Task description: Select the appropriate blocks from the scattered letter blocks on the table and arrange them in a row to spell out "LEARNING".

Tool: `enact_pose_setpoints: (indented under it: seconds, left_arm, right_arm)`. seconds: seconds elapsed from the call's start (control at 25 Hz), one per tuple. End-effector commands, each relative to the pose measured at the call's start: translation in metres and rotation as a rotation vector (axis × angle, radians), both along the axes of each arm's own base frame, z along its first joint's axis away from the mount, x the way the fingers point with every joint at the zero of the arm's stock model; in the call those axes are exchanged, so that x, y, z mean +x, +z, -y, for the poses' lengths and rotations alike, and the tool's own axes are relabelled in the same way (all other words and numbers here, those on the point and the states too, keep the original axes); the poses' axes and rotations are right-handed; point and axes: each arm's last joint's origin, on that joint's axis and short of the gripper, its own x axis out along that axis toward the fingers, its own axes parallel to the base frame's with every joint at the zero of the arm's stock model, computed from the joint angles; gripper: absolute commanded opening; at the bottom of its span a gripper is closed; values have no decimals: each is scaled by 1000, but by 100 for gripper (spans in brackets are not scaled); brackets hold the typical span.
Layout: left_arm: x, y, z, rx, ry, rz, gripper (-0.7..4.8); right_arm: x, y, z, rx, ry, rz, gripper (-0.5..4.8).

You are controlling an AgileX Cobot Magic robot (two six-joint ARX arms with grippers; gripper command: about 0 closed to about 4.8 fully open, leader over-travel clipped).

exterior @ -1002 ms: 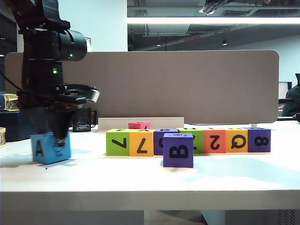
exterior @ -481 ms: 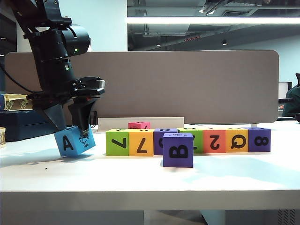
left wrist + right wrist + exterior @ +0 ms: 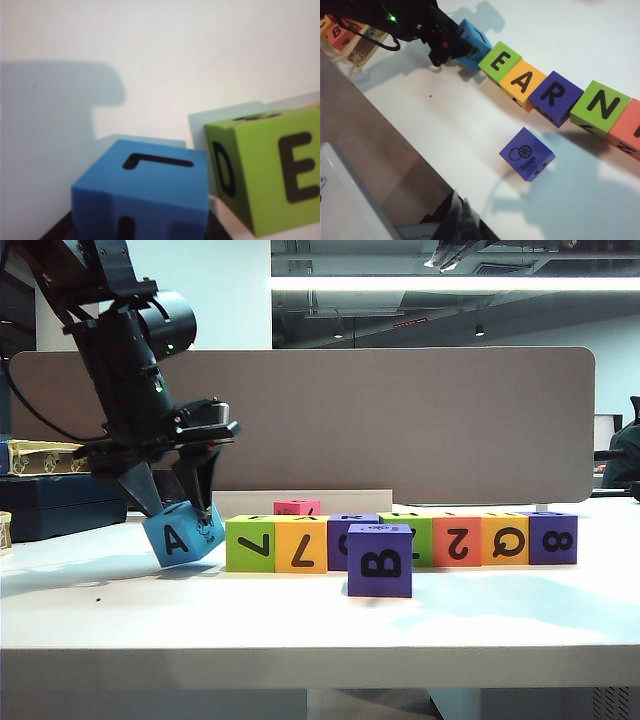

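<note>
- The desk carries a row of letter blocks: green E, orange A, purple R, green N and more beyond. A slip here could knock that row out of line.
- The left hand is clamped on the blue block, which hangs tilted just beside the green E block's free end, with an L on its upper face. Set down at this tilt, it may tip over and show the wrong face.
- The gap to the E block is narrow. If the blue block comes in too far sideways, I judge it would shove the whole row along.
- One finger sits on the side towards the E block, so letting go tight against it may jam or drag the neighbour.
- The right hand hangs well apart, over the desk's near edge; its fingers are together.
- A spare purple block lies in front of the row, little threat.
</note>
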Motion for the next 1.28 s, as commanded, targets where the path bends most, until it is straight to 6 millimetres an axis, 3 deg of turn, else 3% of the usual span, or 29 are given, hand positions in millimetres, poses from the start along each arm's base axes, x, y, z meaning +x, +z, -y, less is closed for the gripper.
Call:
enact_pose_setpoints:
  seconds: [0.04,0.52,0.64,0.76,1.04,1.28]
  left_arm:
    - [2,1,2,-8,7,-19,268]
    - [6,2,6,-25,14,-30,268]
    - [6,1,6,-39,30,-39,286]
    - [7,1,7,-47,28,-42,344]
    - [7,2,7,-50,28,-33,345]
    - [11,18,8,-55,28,-18,345]
  right_arm:
    - [-1,3,0,9,6,17,-1]
    - [-1,3,0,9,6,18,-1]
    - [-1,3,0,9,7,18,-1]
    - [-1,3,0,8,7,15,-1]
    - [-2,2,0,2,6,-1,-1]
    - [-2,2,0,1,6,0,-1]
